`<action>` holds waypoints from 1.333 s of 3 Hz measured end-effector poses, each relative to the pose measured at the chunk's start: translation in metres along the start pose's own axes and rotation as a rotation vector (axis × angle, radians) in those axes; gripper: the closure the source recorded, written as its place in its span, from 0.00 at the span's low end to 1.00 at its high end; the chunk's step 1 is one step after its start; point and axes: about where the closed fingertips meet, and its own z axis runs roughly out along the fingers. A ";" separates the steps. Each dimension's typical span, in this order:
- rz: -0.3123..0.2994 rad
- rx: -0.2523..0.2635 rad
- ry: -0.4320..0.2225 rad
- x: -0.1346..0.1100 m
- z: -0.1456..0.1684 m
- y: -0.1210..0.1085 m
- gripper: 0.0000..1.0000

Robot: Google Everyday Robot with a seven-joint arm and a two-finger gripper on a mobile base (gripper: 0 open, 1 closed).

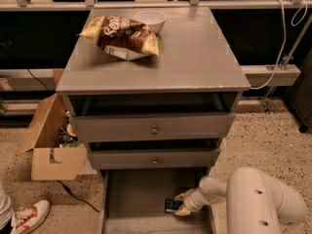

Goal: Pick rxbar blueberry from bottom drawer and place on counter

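- Red-and-white sneaker (pixel 29 217): on the speckled terrazzo floor (pixel 253 140) at the lower left corner of the view.
- Bulky white robot arm (pixel 258 199): enters from the lower right and reaches left into the cabinet's lowest level.
- Gripper (pixel 181 204): inside the bottom drawer, low over its floor at the right side, set against the right end of the snack bar. Whether it is clasped on the bar or released cannot be told.
- Small flat dark-wrapped rxbar blueberry (pixel 170 205): lies on the drawer floor, right of centre, its right end at the gripper.
- Deep grey wooden bottom drawer (pixel 136 199): pulled fully out, with its plain grey floor exposed left of the bar.
- Open brown cardboard box (pixel 53 162): stands on the floor just left of the cabinet, with items inside.
- Grey middle drawer (pixel 122 158) and grey top drawer (pixel 112 126): each has a round brass knob and is slightly pulled out, with a dark gap above.
- Flat grey matte square table (pixel 195 57), the cabinet's top surface: carries two items at its rear left.
- Crumpled brown-and-yellow chip bag (pixel 122 37): lies on the table.
- Small white bowl (pixel 150 19): sits just behind the bag, touching it.
- White cable (pixel 280 43): hangs at the far right, behind the cabinet.
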 end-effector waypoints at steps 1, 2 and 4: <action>-0.009 0.010 -0.009 -0.002 -0.004 0.002 0.99; -0.038 0.041 -0.038 -0.006 -0.012 0.009 1.00; -0.222 0.133 -0.312 -0.043 -0.160 0.011 1.00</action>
